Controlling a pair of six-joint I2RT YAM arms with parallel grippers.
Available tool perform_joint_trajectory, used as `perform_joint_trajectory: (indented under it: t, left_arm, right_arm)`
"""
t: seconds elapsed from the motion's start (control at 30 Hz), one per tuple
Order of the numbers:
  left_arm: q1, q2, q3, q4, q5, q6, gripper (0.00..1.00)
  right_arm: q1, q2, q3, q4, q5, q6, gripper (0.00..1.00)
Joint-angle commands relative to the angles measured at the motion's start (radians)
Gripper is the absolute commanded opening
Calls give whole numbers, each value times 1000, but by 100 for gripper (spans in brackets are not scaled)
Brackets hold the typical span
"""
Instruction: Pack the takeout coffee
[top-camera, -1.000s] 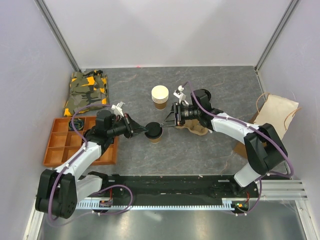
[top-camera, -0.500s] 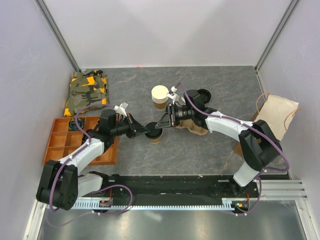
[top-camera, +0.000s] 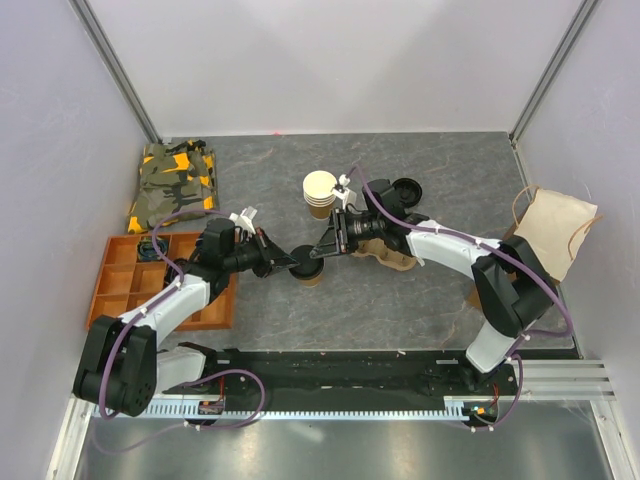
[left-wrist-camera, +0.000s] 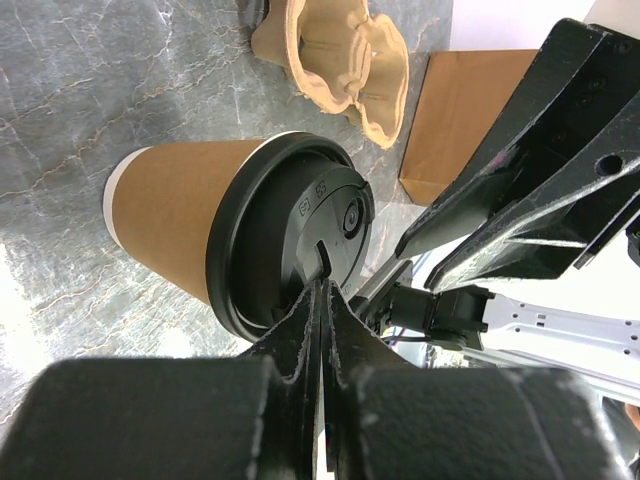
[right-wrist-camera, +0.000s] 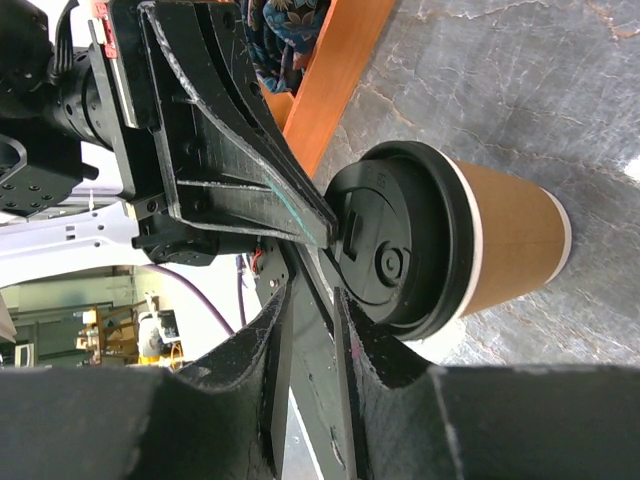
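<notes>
The takeout coffee (top-camera: 309, 270), a brown paper cup with a cream rim and a black lid (left-wrist-camera: 300, 230), stands upright mid-table. My left gripper (top-camera: 292, 263) reaches in from the left, shut and empty, with its tips (left-wrist-camera: 322, 288) touching the lid's edge. My right gripper (top-camera: 316, 253) reaches in from the right. Its jaws are almost together with a thin gap, and its tips (right-wrist-camera: 312, 265) rest at the lid's (right-wrist-camera: 400, 250) rim opposite the left fingers (right-wrist-camera: 240, 170). Neither gripper grips the cup (right-wrist-camera: 510, 240).
A stack of nested cream-rimmed cups (top-camera: 320, 193) stands behind the coffee. A pulp cup carrier (top-camera: 392, 256) lies under the right arm, with a spare black lid (top-camera: 405, 188) beyond it. A brown paper bag (top-camera: 550, 232) lies far right. An orange divided tray (top-camera: 125, 290) and a camouflage cloth (top-camera: 175, 185) are at the left.
My right gripper has moved left to the cup and narrowed its jaws from partly open to nearly closed. My left gripper has stayed at the lid's edge. The cup has stayed put.
</notes>
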Motion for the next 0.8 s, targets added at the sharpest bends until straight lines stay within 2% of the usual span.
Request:
perform_joint_trajectory:
  t: [0.0,0.23,0.47,0.77]
  left_arm:
    - [-11,0,38,-6,-22,44,2]
    - [-36,25,62,-14,-27,53,2]
    - [-42,56,82,-40,-43,66,2]
    - [-43,68,87,-70,-68,87,2]
  right_arm:
    - [16,18,57,-11,14,-21,30]
    - [33,25,66,-28,17,-30,29]
    - [31,53,57,-124,66,-133,26]
    - [28,130,48,-132,70,-122,24]
